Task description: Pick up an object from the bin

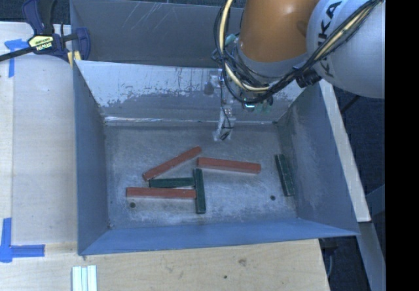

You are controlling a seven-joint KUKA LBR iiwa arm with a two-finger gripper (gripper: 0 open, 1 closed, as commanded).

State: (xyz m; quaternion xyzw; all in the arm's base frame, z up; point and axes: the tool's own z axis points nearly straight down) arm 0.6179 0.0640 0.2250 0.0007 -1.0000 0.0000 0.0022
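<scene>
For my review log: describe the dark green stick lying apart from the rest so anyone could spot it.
In the grey metal bin, look along the foot of the right wall. A dark green stick lies there, along that wall. Unlike the red-brown and green sticks clustered mid-floor, it touches nothing.

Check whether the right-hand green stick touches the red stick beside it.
Apart. The camera view shows bare bin floor between the green stick and the right end of the red stick.

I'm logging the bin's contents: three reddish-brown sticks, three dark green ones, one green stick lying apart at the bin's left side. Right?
No. The camera view shows the lone green stick at the right side of the bin, not the left; the counts are right.
</scene>
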